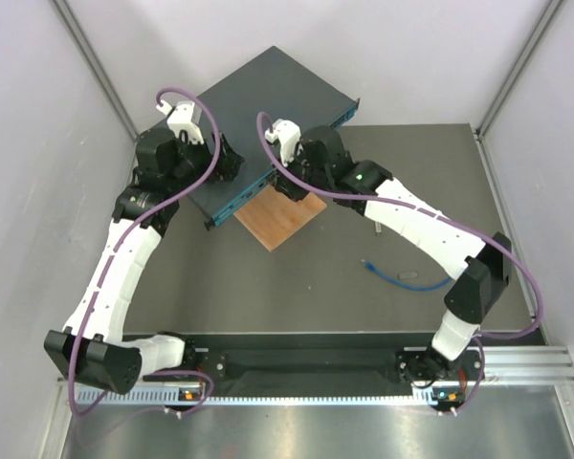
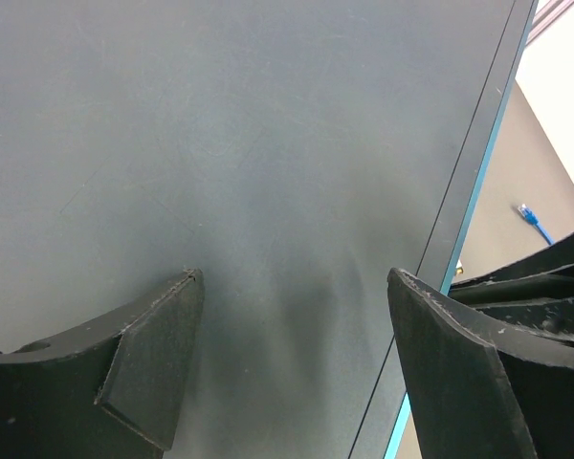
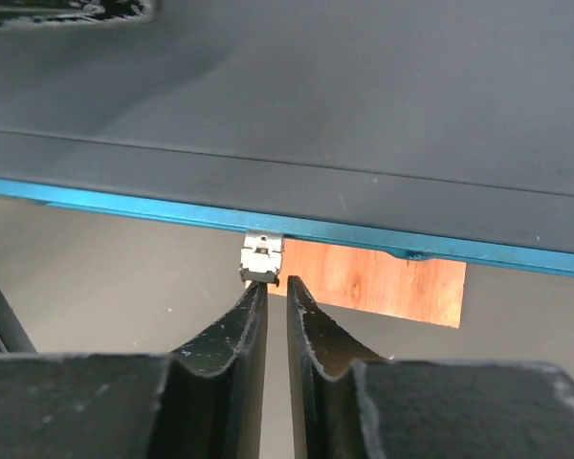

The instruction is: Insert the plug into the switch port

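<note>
plug [image 1: 367, 262] sits in a port at the switch's front edge. expect a light, rigid metal module with no cable: grasp its body by the sides. left gripper [image 2: 295, 277]: jaws apart over the switch top. right gripper [image 3: 275, 284]: jaws nearly together at the plug; grip cannot be told

In the top view the light is bright and even. The white walls [image 1: 38, 143] almost glow, and the shiny metal sheet [image 1: 316, 435] at the bottom of the frame has a white glare. Shadows on the dark desk [image 1: 297, 287] are faint and soft.

In the left wrist view a soft dark shadow sits on the switch [image 2: 220, 143] at the lower middle. The upper right corner is washed out white.

In the right wrist view the black right end effector [image 3: 275, 283] at the bottom looks a bit fuzzy. The upper left of the frame is dim.
</note>
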Motion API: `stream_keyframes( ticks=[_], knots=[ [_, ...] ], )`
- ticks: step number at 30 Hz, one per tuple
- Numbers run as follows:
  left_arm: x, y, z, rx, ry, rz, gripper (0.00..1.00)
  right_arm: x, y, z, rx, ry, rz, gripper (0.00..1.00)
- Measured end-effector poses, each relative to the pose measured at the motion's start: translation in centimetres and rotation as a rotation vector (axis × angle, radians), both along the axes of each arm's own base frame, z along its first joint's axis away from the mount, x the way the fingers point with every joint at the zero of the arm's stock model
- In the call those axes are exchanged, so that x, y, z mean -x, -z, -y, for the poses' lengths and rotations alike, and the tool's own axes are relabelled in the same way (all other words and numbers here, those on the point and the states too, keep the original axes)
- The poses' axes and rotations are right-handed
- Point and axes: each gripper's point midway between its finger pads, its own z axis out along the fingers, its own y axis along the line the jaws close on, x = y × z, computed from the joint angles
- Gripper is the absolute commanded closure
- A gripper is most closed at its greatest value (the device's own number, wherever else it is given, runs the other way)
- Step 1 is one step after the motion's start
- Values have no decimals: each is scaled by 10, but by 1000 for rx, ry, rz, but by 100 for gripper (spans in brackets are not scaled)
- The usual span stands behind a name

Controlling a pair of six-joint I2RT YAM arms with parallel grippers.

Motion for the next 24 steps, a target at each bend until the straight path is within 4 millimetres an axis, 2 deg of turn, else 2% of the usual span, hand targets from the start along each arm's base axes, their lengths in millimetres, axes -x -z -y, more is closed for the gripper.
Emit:
stream_keyframes(
  ticks=[24],
  knots=[
    [-4,-1,4,49,1,19,19,-5,2,-9,-68,126,-75,98]
  ],
)
